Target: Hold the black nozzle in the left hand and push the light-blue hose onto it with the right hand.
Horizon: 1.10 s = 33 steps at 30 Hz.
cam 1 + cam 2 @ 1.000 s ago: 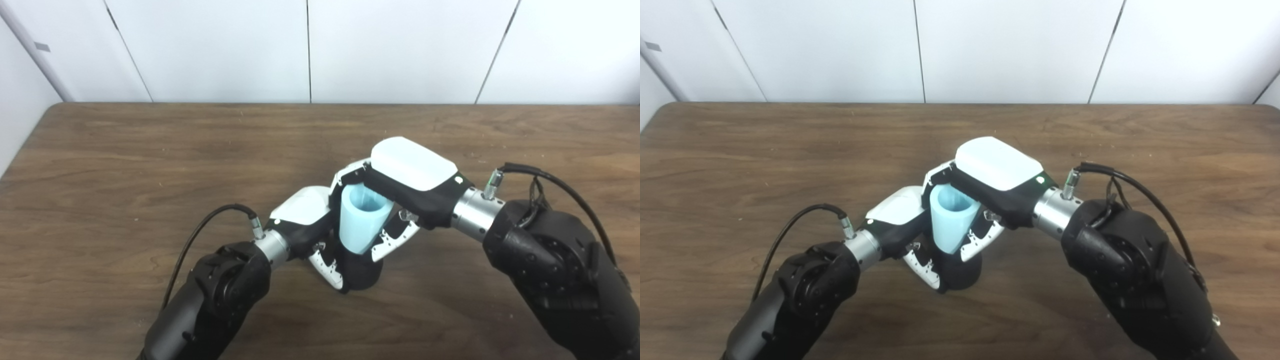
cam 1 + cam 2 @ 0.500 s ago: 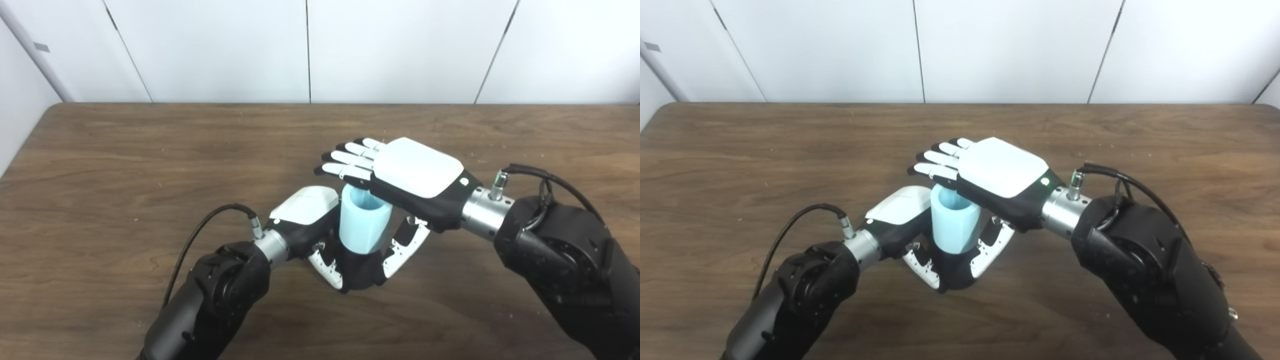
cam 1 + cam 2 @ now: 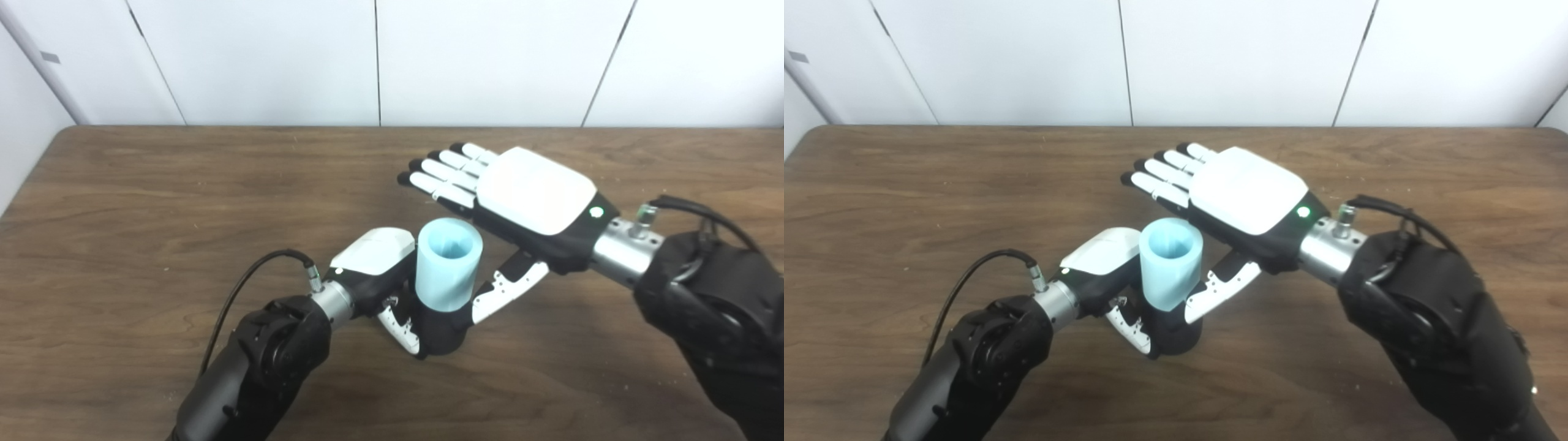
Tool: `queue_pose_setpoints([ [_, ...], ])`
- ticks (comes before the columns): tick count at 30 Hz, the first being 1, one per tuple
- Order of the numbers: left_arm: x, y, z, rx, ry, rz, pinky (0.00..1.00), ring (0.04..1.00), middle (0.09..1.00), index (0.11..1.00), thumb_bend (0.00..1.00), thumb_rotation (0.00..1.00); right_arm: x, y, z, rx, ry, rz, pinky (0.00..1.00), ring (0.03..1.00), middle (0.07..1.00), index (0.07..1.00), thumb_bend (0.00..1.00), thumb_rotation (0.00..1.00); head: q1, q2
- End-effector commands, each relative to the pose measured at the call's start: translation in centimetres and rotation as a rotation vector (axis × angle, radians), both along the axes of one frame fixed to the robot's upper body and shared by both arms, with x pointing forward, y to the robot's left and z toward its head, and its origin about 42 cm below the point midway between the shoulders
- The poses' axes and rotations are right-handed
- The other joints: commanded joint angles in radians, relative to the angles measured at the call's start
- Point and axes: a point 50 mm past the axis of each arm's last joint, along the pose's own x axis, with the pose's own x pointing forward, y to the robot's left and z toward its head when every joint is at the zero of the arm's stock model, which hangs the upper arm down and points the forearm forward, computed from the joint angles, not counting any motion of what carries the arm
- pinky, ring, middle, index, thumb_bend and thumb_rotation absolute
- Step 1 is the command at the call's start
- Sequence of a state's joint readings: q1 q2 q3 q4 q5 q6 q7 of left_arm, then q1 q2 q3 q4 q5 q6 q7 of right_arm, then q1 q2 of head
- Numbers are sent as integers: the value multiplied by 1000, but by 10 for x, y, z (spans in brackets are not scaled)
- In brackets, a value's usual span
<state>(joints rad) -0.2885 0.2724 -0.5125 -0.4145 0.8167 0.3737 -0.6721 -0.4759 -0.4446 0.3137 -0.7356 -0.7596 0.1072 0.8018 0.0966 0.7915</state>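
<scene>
Near the counter's [image 3: 122,202] front edge, the left hand [image 3: 373,257] grips the black nozzle [image 3: 444,334], light-blue hose [image 3: 447,266] apparently seated on it, while the right hand [image 3: 527,196] hovers flat, empty; next, check seating.

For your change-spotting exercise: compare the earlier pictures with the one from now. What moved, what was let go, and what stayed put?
The right hand let go of the hose: its fingers opened flat, and it lifted up and back to the right. The left hand stayed shut on the nozzle, and the hose stayed upright on the nozzle, on the table.
</scene>
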Motion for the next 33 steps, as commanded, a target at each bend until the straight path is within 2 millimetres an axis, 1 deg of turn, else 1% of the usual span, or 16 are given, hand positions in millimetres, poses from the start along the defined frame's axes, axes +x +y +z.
queue_pose_setpoints([
  [1,-1,0,-9,32,50,-13,592,634,559,459,511,0,-9,-3,14,34,-73,31,1000,1000,1000,1000,685,894,1,1],
  [5,1,0,-8,29,50,-6,546,599,546,471,514,0,-18,-8,16,69,-78,55,1000,1000,1000,1000,667,895,0,1],
  [7,2,1,-8,30,50,5,600,610,542,471,515,0,-21,-11,14,83,-71,68,1000,1000,1000,993,652,859,-1,2],
  [9,1,1,-10,42,40,4,630,616,546,461,514,0,-22,-13,12,95,-58,77,1000,1000,1000,990,648,838,-3,2],
  [15,3,4,-13,43,24,-23,580,606,545,435,513,0,-26,-18,5,115,-19,94,1000,1000,1000,995,646,803,-1,4],
  [16,3,5,-13,38,27,-23,588,615,548,435,512,0,-27,-19,4,111,-15,93,1000,1000,1000,998,642,814,-1,4],
  [18,4,5,-12,32,39,-16,605,629,550,443,511,0,-30,-21,0,99,-7,88,1000,1000,1000,1000,622,876,-5,5],
  [21,4,5,-10,35,52,-1,601,622,542,461,514,0,-33,-22,-6,83,12,83,1000,1000,1000,1000,632,939,-7,7],
  [24,3,5,-8,44,49,4,568,595,517,477,519,0,-34,-22,-15,72,37,85,1000,1000,1000,1000,637,968,-6,7],
  [29,3,6,-7,38,52,4,558,583,509,481,521,0,-34,-16,-21,61,62,89,1000,1000,1000,1000,644,987,-6,7],
  [33,2,7,-7,39,54,7,610,620,529,473,517,0,-34,-14,-23,52,74,94,1000,1000,1000,1000,644,994,-5,8],
])
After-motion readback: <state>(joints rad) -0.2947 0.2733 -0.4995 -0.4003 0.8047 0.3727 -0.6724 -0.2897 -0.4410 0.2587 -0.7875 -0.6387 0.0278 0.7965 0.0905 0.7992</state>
